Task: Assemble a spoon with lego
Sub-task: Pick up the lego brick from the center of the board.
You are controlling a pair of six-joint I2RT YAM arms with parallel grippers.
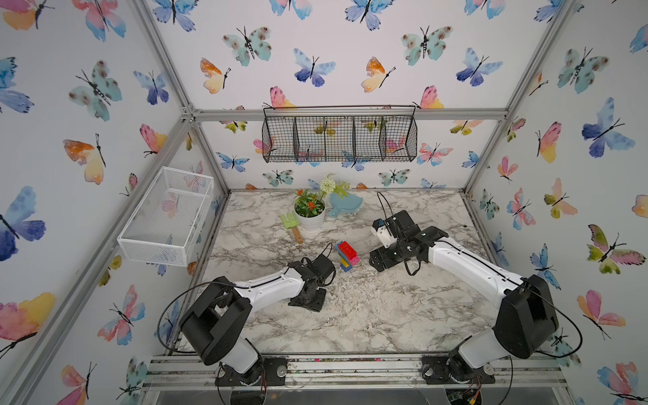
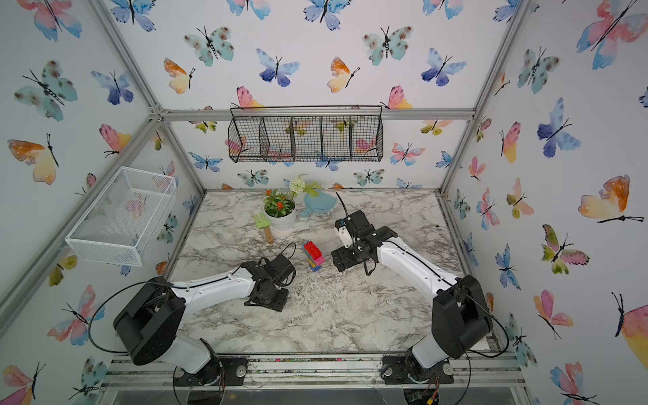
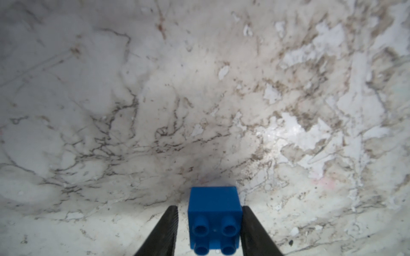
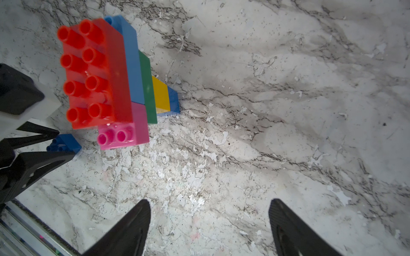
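**Left gripper bracketed a loose dark blue brick beside the standing spoon**

The spoon (image 1: 347,255) stood upright on the marble-patterned table (image 1: 385,315), between the two arms in both top views. From the right wrist view its layers ran, top to bottom, from a long red brick (image 4: 93,73) over a light-blue brick (image 4: 131,62) and a pink brick (image 4: 124,130), then green (image 4: 147,88), yellow (image 4: 160,95) and a blue base brick (image 4: 174,99) touching the table.

A separate dark blue brick (image 3: 214,212) stood upright on the table just beside the spoon's foot, studs facing the left wrist camera. The left gripper (image 3: 209,208) sat around it, its jaws narrowed: one finger (image 3: 250,221) touched the brick's side, while a thin strip of table showed between the brick and the other finger (image 3: 168,221).

The right gripper (image 4: 208,204) hung over bare table near the spoon, jaws spread wide and holding nothing.
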